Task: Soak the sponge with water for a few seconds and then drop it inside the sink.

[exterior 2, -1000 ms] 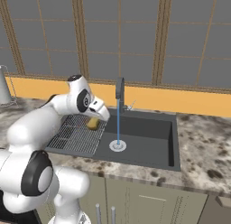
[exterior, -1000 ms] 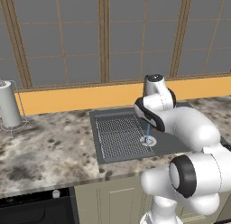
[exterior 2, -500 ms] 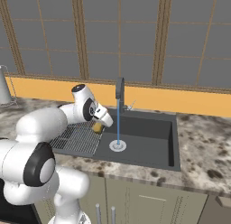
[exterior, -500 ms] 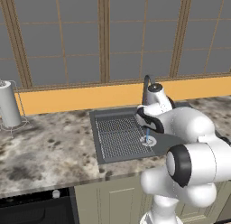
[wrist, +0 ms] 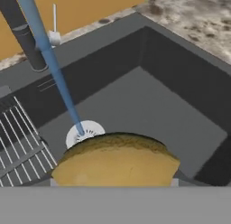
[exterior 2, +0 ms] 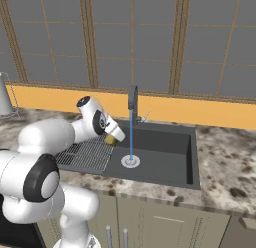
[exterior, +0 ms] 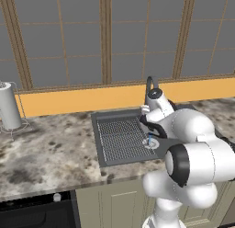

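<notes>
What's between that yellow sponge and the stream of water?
Nothing but air: in the right base view the sponge in the claw hangs beside the water.

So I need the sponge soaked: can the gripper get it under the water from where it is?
Probably yes. The gripper holds the sponge just beside the water, over the sink, with nothing between them.

Your mustard-yellow sponge sits bottom centre of the hand view, above the dark grey sink. Thin blue water falls to the silver drain, just left of it.
</notes>
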Available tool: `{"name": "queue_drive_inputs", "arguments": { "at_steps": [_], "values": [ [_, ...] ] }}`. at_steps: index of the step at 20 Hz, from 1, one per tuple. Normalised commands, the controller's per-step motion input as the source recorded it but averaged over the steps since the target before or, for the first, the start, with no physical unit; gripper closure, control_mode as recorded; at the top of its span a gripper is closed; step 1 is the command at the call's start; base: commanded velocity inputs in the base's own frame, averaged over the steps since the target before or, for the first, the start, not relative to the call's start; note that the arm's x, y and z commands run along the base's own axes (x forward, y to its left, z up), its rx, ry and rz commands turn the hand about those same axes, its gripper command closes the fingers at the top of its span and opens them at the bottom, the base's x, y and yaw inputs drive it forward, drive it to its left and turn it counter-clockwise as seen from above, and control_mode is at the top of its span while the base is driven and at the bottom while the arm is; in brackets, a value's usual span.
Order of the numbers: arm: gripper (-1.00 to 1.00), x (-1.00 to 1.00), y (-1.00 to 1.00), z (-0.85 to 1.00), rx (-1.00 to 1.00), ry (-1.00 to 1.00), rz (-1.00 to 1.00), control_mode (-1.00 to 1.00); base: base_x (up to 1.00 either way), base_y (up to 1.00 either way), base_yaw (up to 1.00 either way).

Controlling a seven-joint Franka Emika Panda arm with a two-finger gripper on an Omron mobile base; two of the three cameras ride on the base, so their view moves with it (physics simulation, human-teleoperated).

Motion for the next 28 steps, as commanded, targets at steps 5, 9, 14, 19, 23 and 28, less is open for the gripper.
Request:
{"name": "queue_drive_inputs", "arguments": {
  "at_steps": [5,9,14,19,23,28],
  "values": [
    [1.00,0.04,0.00,-0.03,-0.11,-0.24,-0.09,-1.00,0.00,0.00,0.00],
    [1.00,0.05,0.00,0.00,-0.12,-0.18,-0.08,-1.00,0.00,0.00,0.00],
    [1.00,0.00,-0.01,0.00,-0.06,-0.16,-0.09,-1.00,0.00,0.00,0.00],
    [1.00,0.03,-0.05,0.00,-0.01,-0.04,-0.11,-1.00,0.00,0.00,0.00],
    [1.00,0.11,-0.02,0.09,0.00,0.02,-0.08,-1.00,0.00,0.00,0.00],
    [1.00,0.08,-0.06,0.30,0.00,0.03,-0.04,-1.00,0.00,0.00,0.00]
  ]
}}
